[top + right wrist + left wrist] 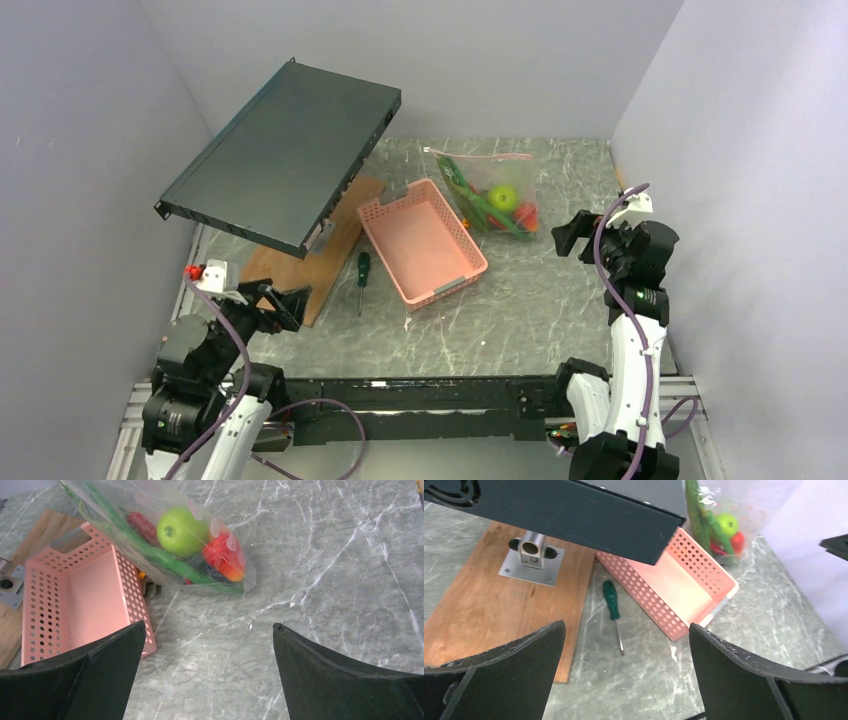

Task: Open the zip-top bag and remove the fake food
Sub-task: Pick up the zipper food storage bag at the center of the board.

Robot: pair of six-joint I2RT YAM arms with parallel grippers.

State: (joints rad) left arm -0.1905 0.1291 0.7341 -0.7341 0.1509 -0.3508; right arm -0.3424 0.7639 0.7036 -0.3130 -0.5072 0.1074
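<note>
Left gripper (625,626) and right gripper (208,625) gape over grey marble table (520,310); pale walls (740,120) around.

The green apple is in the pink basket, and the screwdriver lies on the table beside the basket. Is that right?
Not quite. The right wrist view shows the green apple inside the clear zip-top bag, not in the pink basket. The screwdriver does lie on the table beside the basket.

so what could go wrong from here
The zip-top bag is floppy and neither the left gripper nor the right gripper holds it, so a one-sided pull on its pink zip strip may just drag it. Reaching across, the left gripper could bump the pink basket beside it. The apple may roll once freed.
</note>
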